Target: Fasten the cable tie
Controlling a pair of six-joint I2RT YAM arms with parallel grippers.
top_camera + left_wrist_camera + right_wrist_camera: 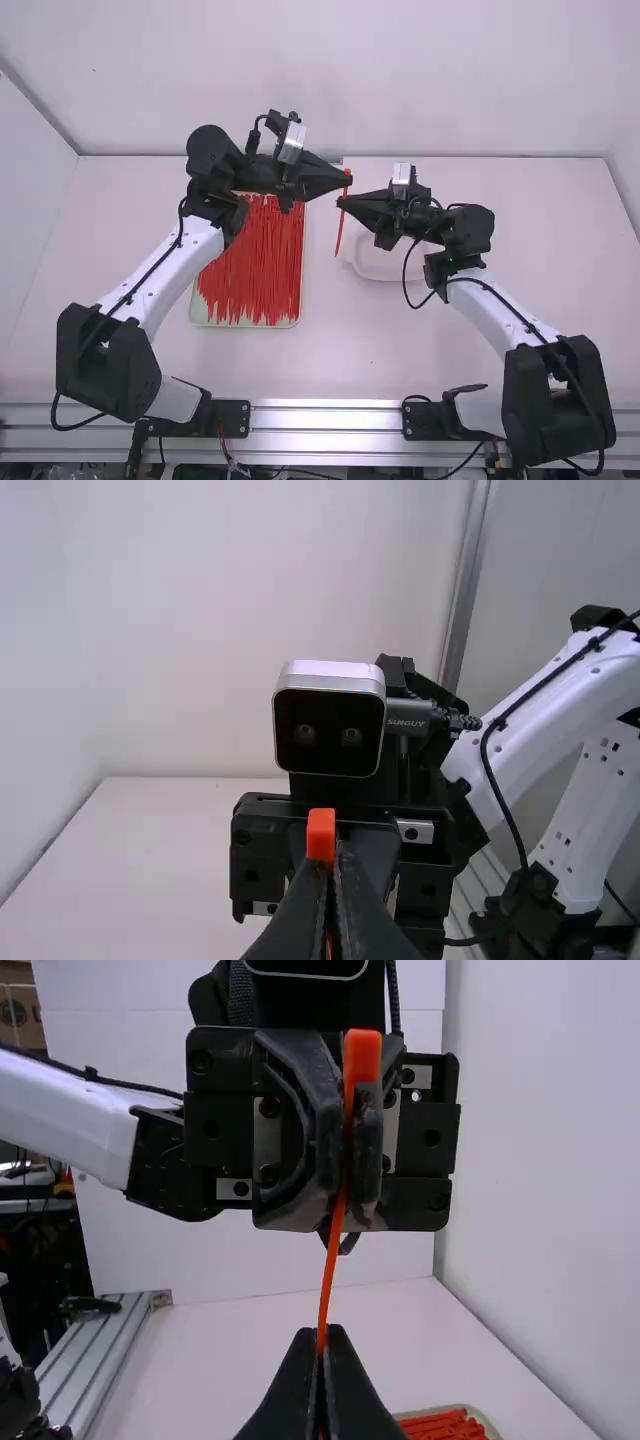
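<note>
Two arms [160, 270] are present, each with one gripper, giving two in all: the left gripper [343, 180] and the right gripper [343, 203]. One separate cable tie [339, 232] is counted apart from the heap of loose ties [255, 262], whose strands lie too densely packed for an exact tally, perhaps several dozen. Also counted: one tray [245, 323], one white dish [372, 270], one desk [540, 220] and two wrist cameras [290, 145].

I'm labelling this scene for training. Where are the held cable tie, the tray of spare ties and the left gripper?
cable tie [328, 1260]: right wrist view, mid-strap.
tray [250, 325]: high view, near rim.
left gripper [343, 182]: high view, between fingertips.
</note>
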